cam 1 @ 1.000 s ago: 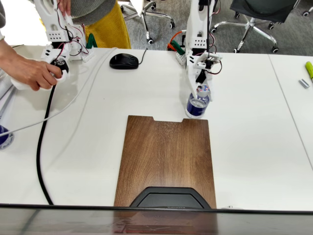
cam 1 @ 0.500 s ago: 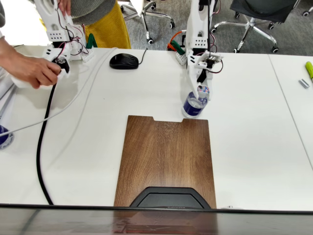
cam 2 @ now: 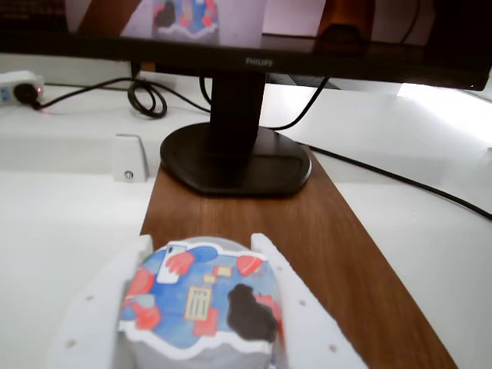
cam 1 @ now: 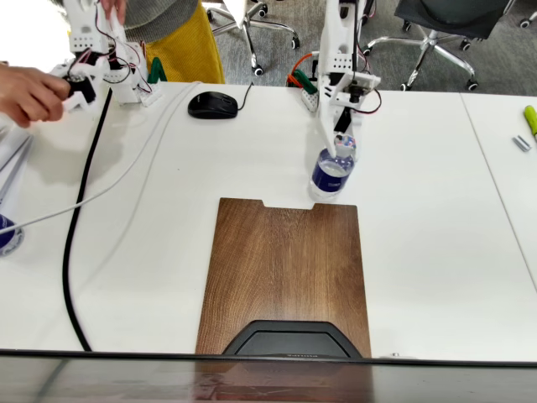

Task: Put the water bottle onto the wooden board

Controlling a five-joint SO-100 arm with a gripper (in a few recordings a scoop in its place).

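The water bottle [cam 1: 334, 175], clear with a blue label, hangs tilted just past the far edge of the wooden board [cam 1: 285, 269], close to its right corner. My gripper [cam 1: 341, 143] is shut on the bottle's top. In the wrist view the white fingers [cam 2: 296, 307] clamp the bottle's patterned cap [cam 2: 204, 296], and the board [cam 2: 307, 231] stretches ahead toward a monitor base [cam 2: 234, 161] standing on its far end.
A black mouse [cam 1: 213, 104] lies at the back of the white table [cam 1: 436, 218]. A black cable [cam 1: 80, 201] and a white one run down the left side. A person's hand [cam 1: 29, 91] is at the left edge. The black monitor foot [cam 1: 291, 339] covers the board's near end.
The gripper has lifted the bottle and carried it slightly left and back; the bottle now tilts. The person's hand at the left has moved up and left.
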